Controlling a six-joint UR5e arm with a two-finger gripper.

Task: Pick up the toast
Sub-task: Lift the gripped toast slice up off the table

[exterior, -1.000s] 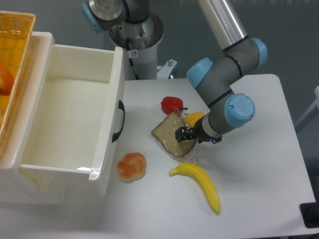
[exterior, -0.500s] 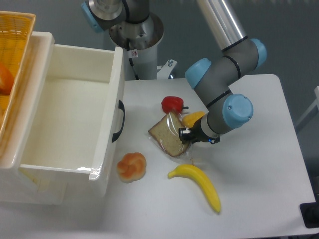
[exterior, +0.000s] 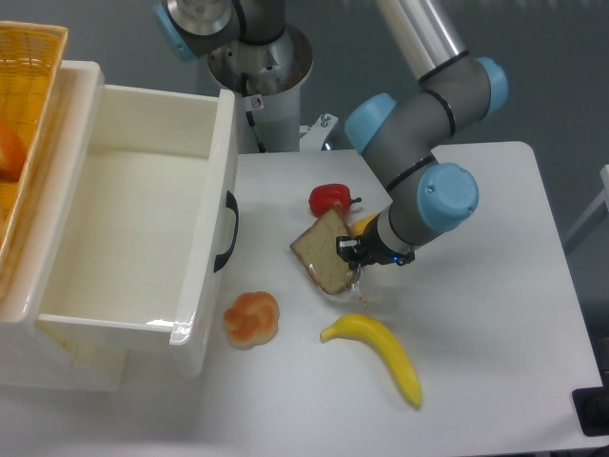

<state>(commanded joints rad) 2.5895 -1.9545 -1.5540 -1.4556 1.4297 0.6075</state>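
Note:
The toast (exterior: 322, 255) is a tan slice with a brown crust, tilted up off the white table near the middle. My gripper (exterior: 348, 252) is shut on its right edge, holding it slightly raised. The arm's grey and blue wrist (exterior: 430, 202) reaches in from the upper right. A faint shadow lies on the table under the slice.
A red pepper (exterior: 329, 199) sits just behind the toast, and a small yellow piece (exterior: 363, 224) shows beside the wrist. A banana (exterior: 379, 350) lies in front, a round bun (exterior: 251, 318) at front left. The open white drawer (exterior: 133, 228) fills the left, an orange basket (exterior: 24, 105) beyond it.
The toast has risen off the table and tipped more upright in the gripper. The wrist has moved up and slightly left.

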